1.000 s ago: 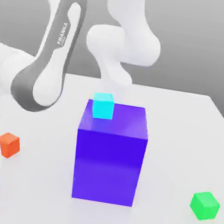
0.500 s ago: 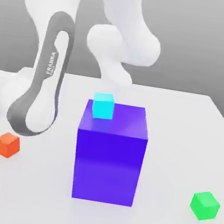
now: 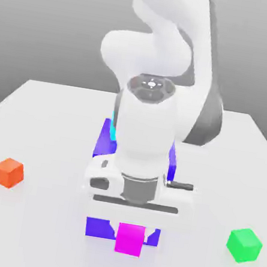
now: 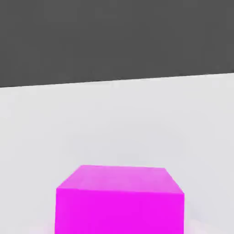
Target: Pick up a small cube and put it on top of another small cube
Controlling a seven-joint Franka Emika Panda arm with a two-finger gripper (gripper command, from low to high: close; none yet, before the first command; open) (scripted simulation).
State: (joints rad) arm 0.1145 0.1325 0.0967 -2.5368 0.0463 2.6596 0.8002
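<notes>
Swinging right across since a second ago, your arm has carried the magenta cube [image 3: 129, 238] from the 8 o'clock corner of the exterior view to about 6 o'clock, in front of the big blue-purple block [image 3: 112, 140]. You've got the cube clamped in the gripper [image 3: 130, 237]: it hangs under the hand in the exterior view and sits right in front of the hand camera [image 4: 119, 201], looking clear of the white table [image 3: 53, 117], though that's my read, not a sure thing. So the pick looks done, and what's left is choosing a base cube, lining up and setting it down. The orange-red cube [image 3: 9, 172] at 9 o'clock and the green cube [image 3: 244, 244] at 4 o'clock both sit well apart from the hand. Heads up on visibility: the arm blocks most of the block, and only a sliver of the cyan cube [image 3: 112, 131] on its top peeks out near the centre. You can't really make out the fingers themselves either; the cube covers them.
</notes>
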